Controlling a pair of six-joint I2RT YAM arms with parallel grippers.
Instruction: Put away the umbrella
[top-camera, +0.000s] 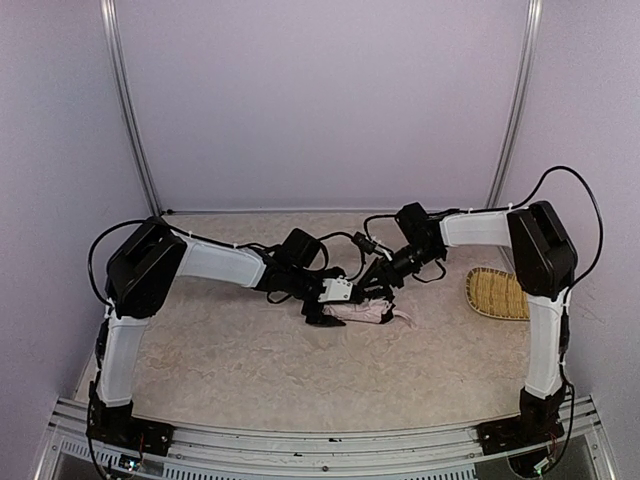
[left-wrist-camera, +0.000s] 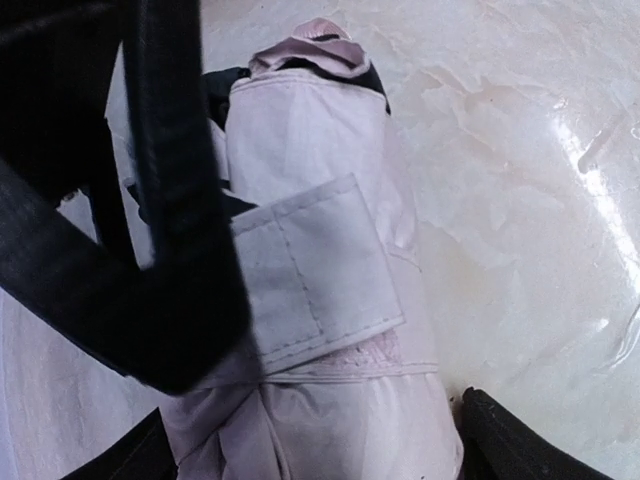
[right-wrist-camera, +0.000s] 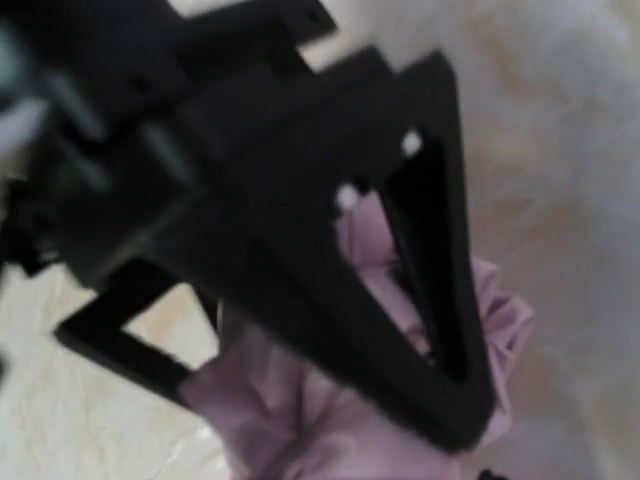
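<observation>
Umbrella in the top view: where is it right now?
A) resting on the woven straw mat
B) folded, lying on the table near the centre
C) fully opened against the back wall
B: the top view shows the umbrella as a folded pink bundle on the table near its centre, well apart from the woven straw mat at the right side.

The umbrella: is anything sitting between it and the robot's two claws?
Nothing visible does. The left gripper and the right gripper are both right at the umbrella at mid-table. The straw mat lies apart, off to the right.
</observation>
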